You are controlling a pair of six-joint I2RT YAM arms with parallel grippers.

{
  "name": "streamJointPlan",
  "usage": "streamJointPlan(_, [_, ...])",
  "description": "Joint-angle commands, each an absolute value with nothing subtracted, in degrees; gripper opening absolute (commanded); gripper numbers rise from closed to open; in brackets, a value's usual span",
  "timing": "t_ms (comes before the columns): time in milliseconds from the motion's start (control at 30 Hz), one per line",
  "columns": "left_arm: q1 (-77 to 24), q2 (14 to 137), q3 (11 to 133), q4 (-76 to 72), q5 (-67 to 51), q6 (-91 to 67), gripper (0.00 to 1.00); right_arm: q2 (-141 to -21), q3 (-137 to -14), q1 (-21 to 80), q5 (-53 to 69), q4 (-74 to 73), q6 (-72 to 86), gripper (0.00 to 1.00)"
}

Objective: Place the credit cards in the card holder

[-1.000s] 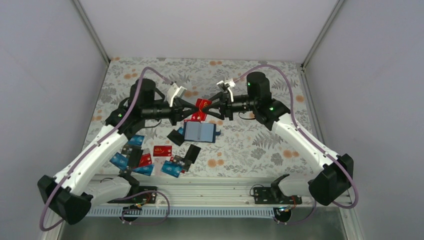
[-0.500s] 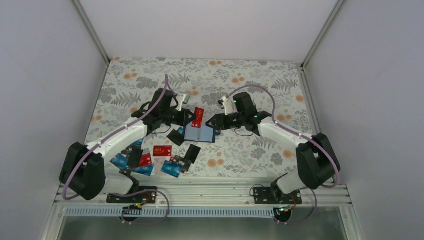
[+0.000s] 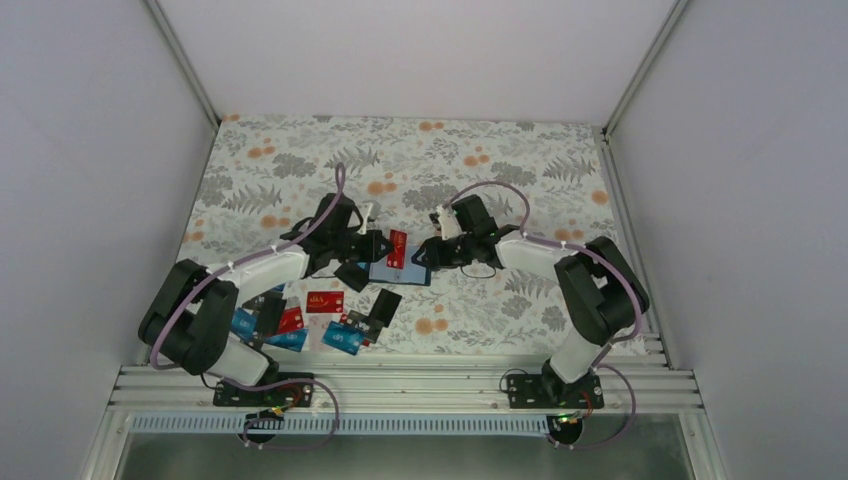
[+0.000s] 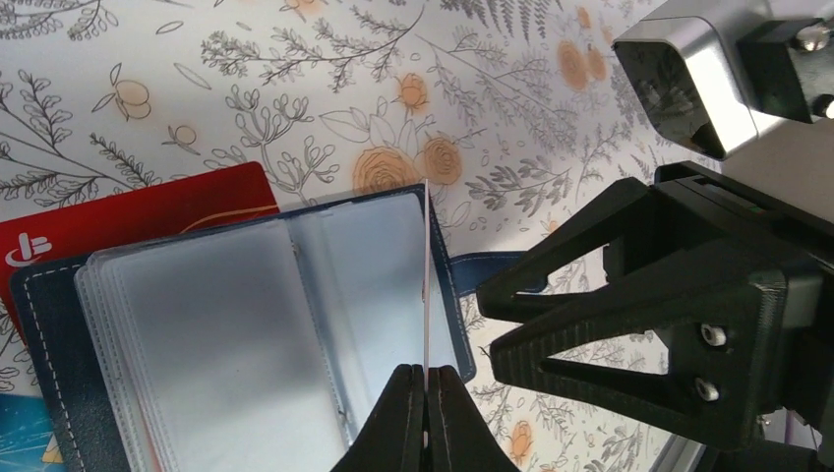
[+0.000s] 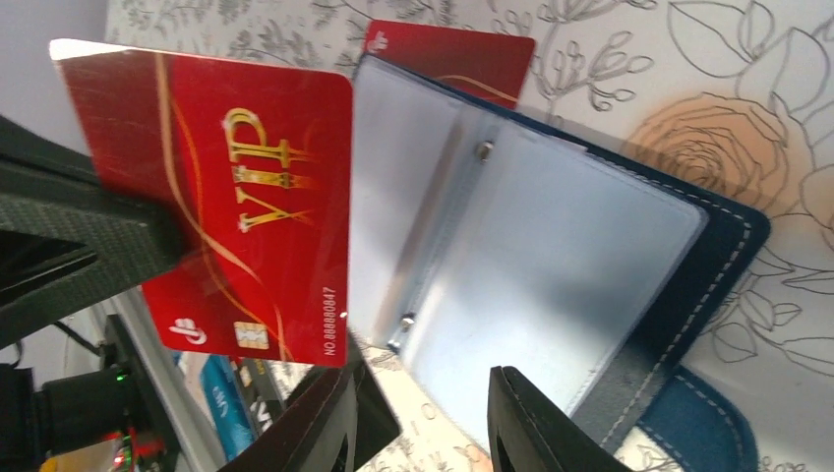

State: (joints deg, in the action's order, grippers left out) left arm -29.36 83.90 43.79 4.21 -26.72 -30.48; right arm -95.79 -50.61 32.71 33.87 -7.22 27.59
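The card holder (image 3: 400,270) lies open on the floral cloth, its clear pages up (image 4: 246,334) (image 5: 551,265). My left gripper (image 3: 384,247) (image 4: 425,393) is shut on a red VIP card (image 5: 236,206), one of the credit cards. The card stands on edge (image 4: 426,275) over the holder's right-hand page. My right gripper (image 3: 421,256) (image 5: 433,433) is open at the holder's right edge, one finger (image 5: 536,423) over the pages, with nothing gripped. Another red card (image 4: 138,216) (image 5: 452,59) pokes out from under the holder.
More cards lie near the left arm's side: a red one (image 3: 325,301), black ones (image 3: 385,303) (image 3: 350,274), and light blue ones (image 3: 342,338) (image 3: 238,320). The holder's blue snap tab (image 5: 698,433) sticks out by the right fingers.
Both arms have come down from above to the card holder. The left one brought the red card down to just above the open pages; the right gripper settled at the holder's right edge.
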Motion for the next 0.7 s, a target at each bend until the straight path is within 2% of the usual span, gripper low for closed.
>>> streamJointPlan(0, [-29.3,86.1,42.2,-1.5,-26.0,-32.6,0.02,-98.4,-49.7,33.1,30.7,-5.4,27.0,0.35])
streamJointPlan(167, [-29.3,88.3,41.4,-4.7,-26.7,-34.6,0.02,-100.0,-48.6,33.2,28.5,-5.5,27.0,0.32])
streamJointPlan(467, [-29.3,89.8,41.3,-5.2,-25.5,-34.0,0.02,-100.4,-47.1,32.9,25.9,-5.7,27.0,0.12])
streamJointPlan(667, [-29.3,90.1,41.2,-4.7,-23.7,-33.8,0.02,-101.6,-47.0,32.8,26.1,-5.6,26.7,0.06])
